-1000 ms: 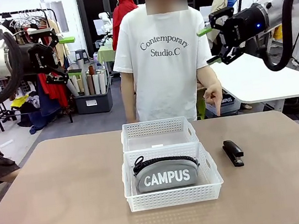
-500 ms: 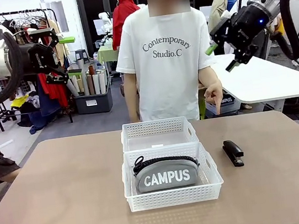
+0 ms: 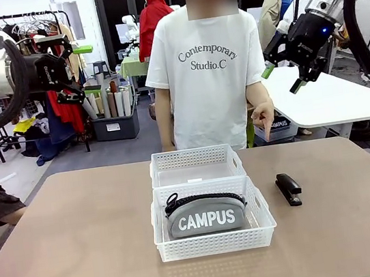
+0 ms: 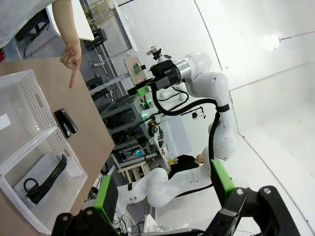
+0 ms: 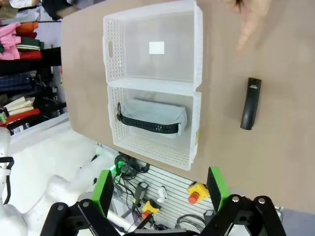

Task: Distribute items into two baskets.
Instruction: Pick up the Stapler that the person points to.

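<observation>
While the left pincer [image 3: 84,71] and right pincer [image 3: 282,78] hang spread above the table [image 3: 81,236], the stapler [image 3: 288,189] lies just right of the near basket [image 3: 217,244] holding the pouch [image 3: 205,214], rigid, probably slick, best pinched across its narrow flanks.

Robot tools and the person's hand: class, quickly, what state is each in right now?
Left tool: open, holding nothing.
Right tool: open, holding nothing.
Person's hand: empty, index finger pointing down.
</observation>
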`<state>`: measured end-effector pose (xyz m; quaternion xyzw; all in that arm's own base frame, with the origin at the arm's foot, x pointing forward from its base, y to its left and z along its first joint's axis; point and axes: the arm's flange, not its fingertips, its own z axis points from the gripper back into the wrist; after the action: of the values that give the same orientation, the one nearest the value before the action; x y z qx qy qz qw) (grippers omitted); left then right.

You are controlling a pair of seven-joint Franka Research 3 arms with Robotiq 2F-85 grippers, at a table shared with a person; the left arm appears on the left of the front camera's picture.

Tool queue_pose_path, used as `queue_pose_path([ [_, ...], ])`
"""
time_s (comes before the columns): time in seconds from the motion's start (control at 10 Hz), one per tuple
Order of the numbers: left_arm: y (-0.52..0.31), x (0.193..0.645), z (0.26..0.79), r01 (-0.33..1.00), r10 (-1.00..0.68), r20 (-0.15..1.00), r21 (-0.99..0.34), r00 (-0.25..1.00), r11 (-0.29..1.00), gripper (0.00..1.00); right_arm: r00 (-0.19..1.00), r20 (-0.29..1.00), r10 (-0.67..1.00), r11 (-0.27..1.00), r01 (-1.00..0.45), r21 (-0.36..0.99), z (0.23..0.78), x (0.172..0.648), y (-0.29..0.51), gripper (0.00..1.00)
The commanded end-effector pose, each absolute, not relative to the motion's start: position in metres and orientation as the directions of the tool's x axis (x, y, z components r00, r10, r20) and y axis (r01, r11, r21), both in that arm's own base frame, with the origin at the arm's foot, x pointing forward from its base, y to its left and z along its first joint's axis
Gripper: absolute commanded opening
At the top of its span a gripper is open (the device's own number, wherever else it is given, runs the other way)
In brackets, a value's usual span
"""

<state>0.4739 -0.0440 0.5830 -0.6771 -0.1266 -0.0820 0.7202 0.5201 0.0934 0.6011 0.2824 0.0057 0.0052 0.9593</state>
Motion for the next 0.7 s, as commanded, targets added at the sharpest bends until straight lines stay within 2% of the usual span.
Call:
queue_pose_path([
  [0.0,-0.044,0.473,0.583,0.290,0.053,0.293,-0.955,0.955,0.067,1.00,1.000,-0.004,0.018,0.847,-0.013,0.532,0.602,0.519,0.094,1.00],
  [0.3,-0.044,0.473,0.583,0.290,0.053,0.293,-0.955,0.955,0.067,1.00,1.000,-0.008,0.014,0.842,-0.008,0.539,0.601,0.520,0.093,1.00],
  [0.5,-0.044,0.473,0.583,0.290,0.053,0.293,-0.955,0.955,0.067,1.00,1.000,0.008,-0.007,0.952,0.005,0.307,0.585,0.527,0.107,1.00],
  [0.6,-0.044,0.473,0.583,0.290,0.053,0.293,-0.955,0.955,0.067,1.00,0.999,-0.001,0.041,0.976,-0.040,0.216,0.574,0.525,0.110,1.00],
])
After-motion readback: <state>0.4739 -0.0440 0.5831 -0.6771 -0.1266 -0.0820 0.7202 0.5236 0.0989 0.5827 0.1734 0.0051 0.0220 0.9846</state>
